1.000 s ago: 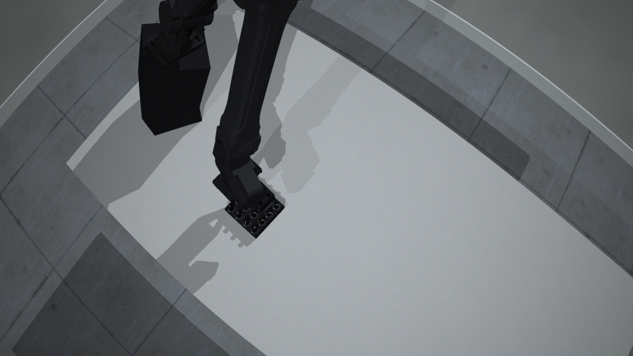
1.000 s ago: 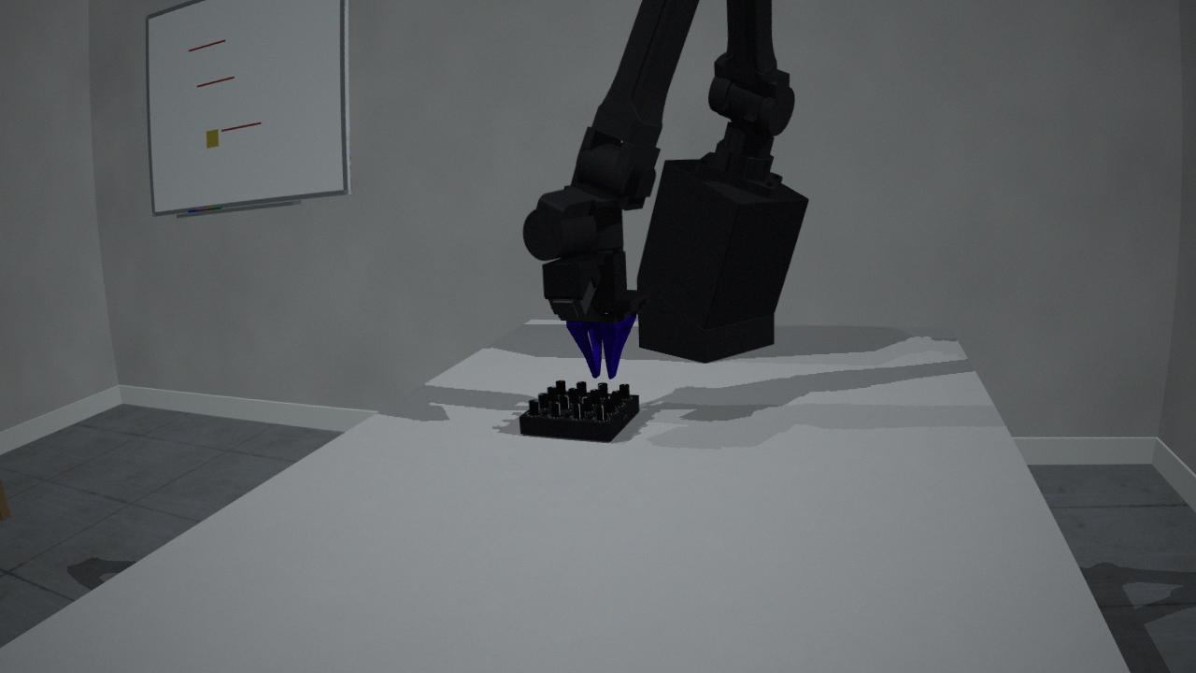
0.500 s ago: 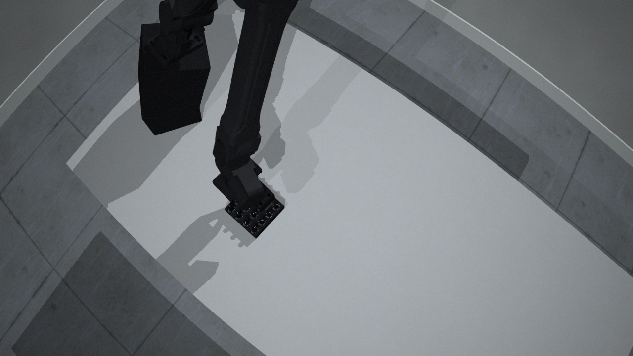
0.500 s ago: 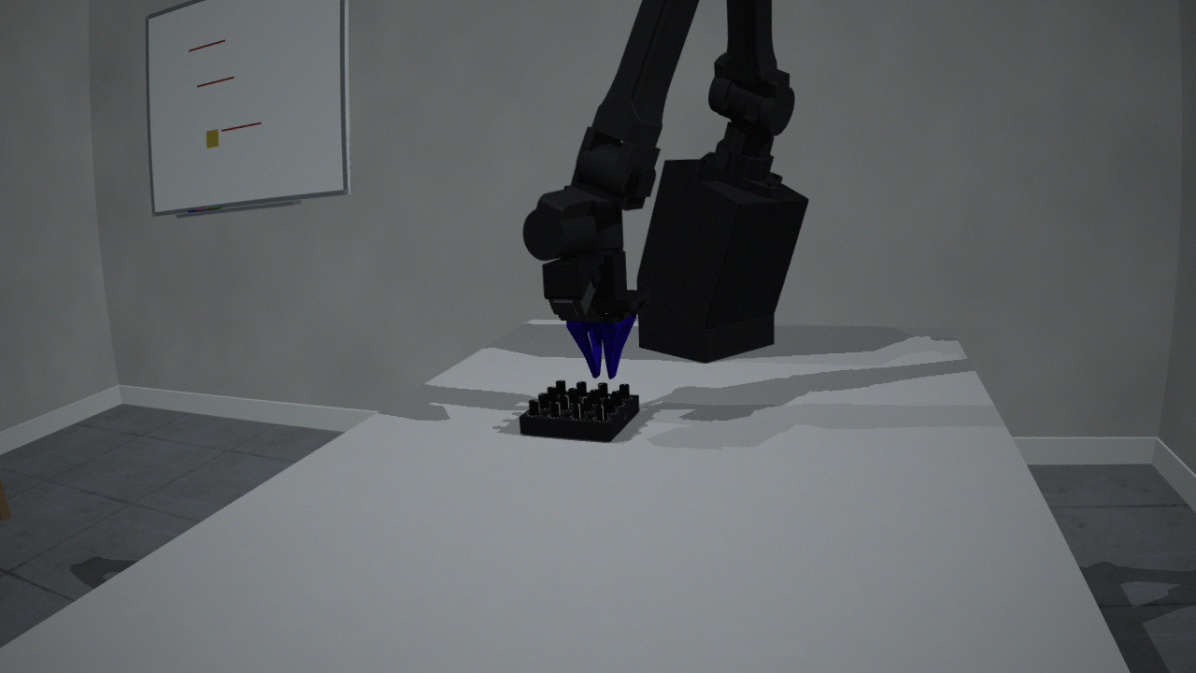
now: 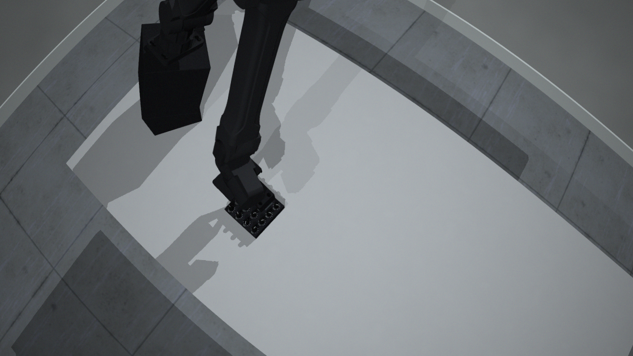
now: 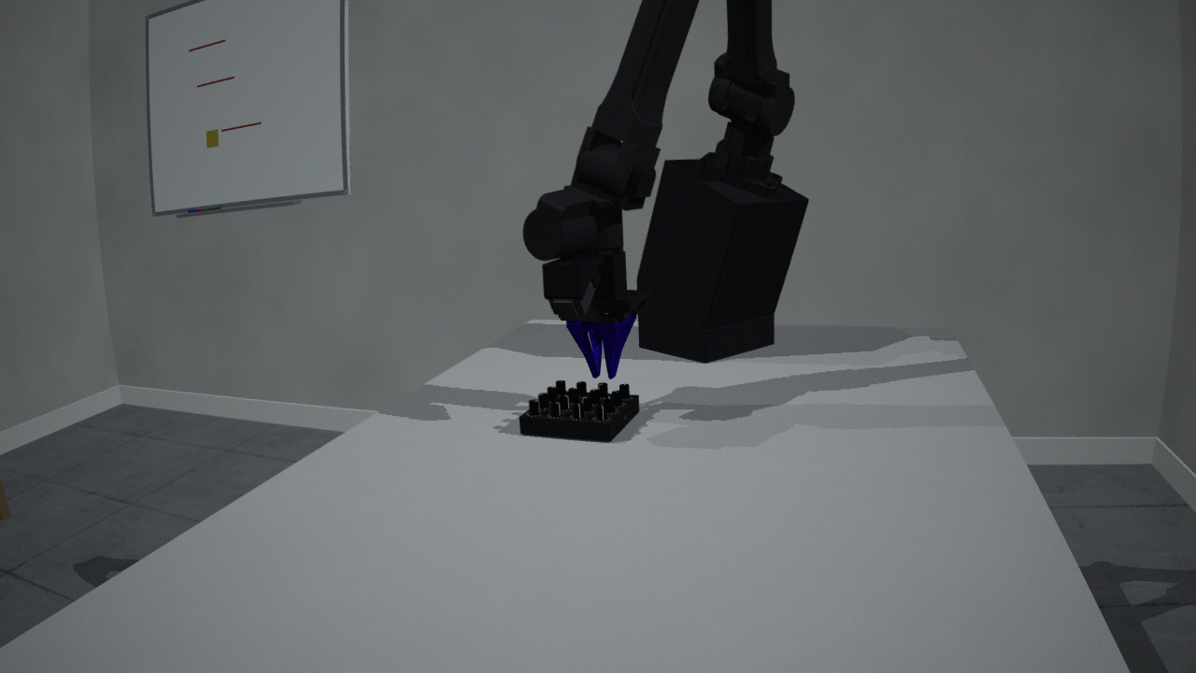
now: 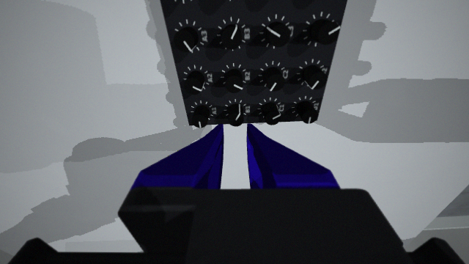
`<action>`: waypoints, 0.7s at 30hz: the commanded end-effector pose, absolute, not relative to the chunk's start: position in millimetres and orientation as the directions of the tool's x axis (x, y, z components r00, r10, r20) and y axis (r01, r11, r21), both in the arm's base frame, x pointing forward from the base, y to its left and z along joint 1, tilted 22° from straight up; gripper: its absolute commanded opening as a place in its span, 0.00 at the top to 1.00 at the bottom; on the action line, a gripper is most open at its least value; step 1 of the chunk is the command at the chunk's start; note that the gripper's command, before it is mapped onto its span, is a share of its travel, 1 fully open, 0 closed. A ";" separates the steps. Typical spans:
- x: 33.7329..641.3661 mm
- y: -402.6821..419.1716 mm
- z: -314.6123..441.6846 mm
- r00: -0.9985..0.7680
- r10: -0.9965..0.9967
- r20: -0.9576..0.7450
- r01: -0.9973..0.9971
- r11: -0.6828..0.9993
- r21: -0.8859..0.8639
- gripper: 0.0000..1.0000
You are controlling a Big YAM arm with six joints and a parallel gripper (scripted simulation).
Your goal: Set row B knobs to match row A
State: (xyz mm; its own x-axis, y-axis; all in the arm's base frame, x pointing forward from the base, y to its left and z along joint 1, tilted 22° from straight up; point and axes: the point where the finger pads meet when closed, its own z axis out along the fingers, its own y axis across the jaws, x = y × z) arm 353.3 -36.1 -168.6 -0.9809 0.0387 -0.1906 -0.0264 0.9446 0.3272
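The black knob box (image 5: 256,235) (image 6: 565,429) (image 7: 253,54) stands on the table. My gripper (image 6: 605,376) (image 7: 235,131) is empty, its blue fingers slightly apart; the tips are above the box's far edge in the exterior view and just below B1 in the wrist view. In the wrist view, the line of A1 (image 7: 200,119) points down, A2 (image 7: 195,81) and A3 (image 7: 186,38) down and right. B1 (image 7: 235,119) points up and slightly right, B2 (image 7: 234,82) right and slightly down, B3 (image 7: 231,38) up and slightly right. A4 and B4 are cut off at the top.
Rows C and D lie right of row B in the wrist view, with C1 (image 7: 272,116) beside B1. A large black block (image 5: 172,95) (image 6: 710,259) hangs from a second dark arm (image 6: 749,50) behind the box. The pale table (image 5: 420,221) (image 6: 585,544) extends around the box.
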 end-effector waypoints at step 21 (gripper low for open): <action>354.8 -42.6 -171.6 -0.981 0.042 -0.192 -0.022 0.946 0.323 0.82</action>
